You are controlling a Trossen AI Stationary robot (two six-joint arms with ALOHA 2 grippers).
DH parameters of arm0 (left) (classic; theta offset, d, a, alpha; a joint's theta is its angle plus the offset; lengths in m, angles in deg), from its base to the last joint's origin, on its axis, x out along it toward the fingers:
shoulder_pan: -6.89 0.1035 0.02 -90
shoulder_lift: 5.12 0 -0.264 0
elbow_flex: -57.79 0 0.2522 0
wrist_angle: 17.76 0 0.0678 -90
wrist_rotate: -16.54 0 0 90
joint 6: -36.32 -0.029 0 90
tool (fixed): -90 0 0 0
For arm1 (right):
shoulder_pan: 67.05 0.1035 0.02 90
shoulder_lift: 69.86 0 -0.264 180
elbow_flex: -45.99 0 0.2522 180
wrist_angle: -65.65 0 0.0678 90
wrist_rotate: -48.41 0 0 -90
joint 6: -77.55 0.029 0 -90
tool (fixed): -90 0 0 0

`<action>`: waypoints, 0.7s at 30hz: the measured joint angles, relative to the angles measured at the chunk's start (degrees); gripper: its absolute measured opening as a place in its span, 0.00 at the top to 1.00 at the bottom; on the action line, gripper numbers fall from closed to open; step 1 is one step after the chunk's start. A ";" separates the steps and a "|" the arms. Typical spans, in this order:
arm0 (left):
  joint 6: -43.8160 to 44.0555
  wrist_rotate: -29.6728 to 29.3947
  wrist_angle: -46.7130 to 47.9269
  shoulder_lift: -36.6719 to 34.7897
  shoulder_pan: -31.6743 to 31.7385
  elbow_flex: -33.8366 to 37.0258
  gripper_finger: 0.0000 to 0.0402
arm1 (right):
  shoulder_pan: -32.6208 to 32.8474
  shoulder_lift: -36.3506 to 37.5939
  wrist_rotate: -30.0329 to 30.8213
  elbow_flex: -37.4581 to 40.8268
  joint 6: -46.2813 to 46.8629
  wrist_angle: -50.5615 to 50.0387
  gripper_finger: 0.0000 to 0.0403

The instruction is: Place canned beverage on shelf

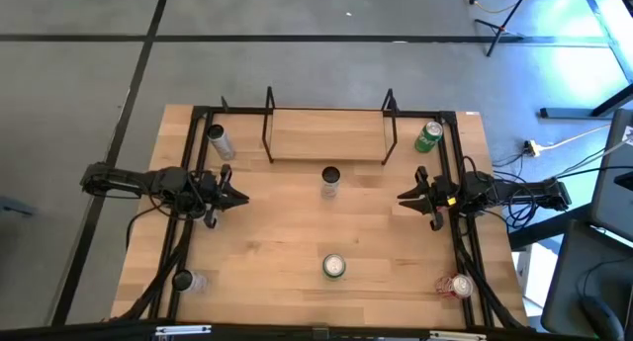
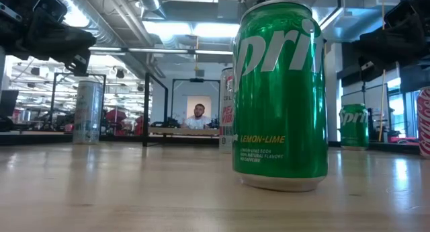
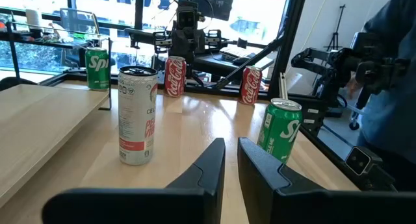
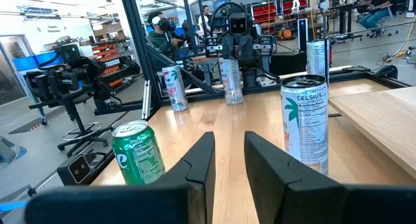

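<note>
Green can (image 1: 334, 267) (upright) between distant fingers (image 1: 237, 196)

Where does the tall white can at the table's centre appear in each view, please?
High view: white can centred, just before the shelf.
Low view: half hidden behind the green can.
Left wrist view: between shelf board and green can.
Right wrist view: likewise, nearer the shelf board.
Shared landmark: the green can.

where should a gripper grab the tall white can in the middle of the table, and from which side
Best to grip the tall white can across its round body at about mid height, coming in level from the side. It stands upright with bare table around it, just in front of the shelf, so its smooth straight wall suits two fingers. The left gripper and right gripper flank it, both open; either could likely take it.
</note>
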 joint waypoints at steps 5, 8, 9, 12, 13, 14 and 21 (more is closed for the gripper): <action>0.00 0.00 0.01 0.00 -0.01 0.00 0.91 | -0.01 0.01 0.09 0.01 -0.05 0.13 0.82; 0.00 0.00 0.01 -0.01 -0.01 0.00 0.91 | 0.00 -0.05 5.64 0.04 0.23 0.96 0.82; 0.00 0.00 0.01 -0.01 -0.01 0.00 0.91 | 0.00 -0.07 8.17 0.04 1.57 0.59 0.82; 0.00 0.00 0.01 0.00 0.00 0.00 0.91 | -0.02 -0.06 13.11 0.04 5.09 1.50 0.82; 0.00 0.00 0.00 -0.01 -0.01 0.00 0.91 | 0.00 -0.04 13.89 0.04 6.15 2.04 0.82; 0.00 0.00 -0.01 0.00 -0.02 0.00 0.91 | 0.00 -0.20 14.80 0.04 7.34 2.71 0.82; 0.36 -2.31 -0.39 0.00 -0.02 0.00 0.91 | 0.00 -4.46 22.23 -0.38 10.18 8.69 0.82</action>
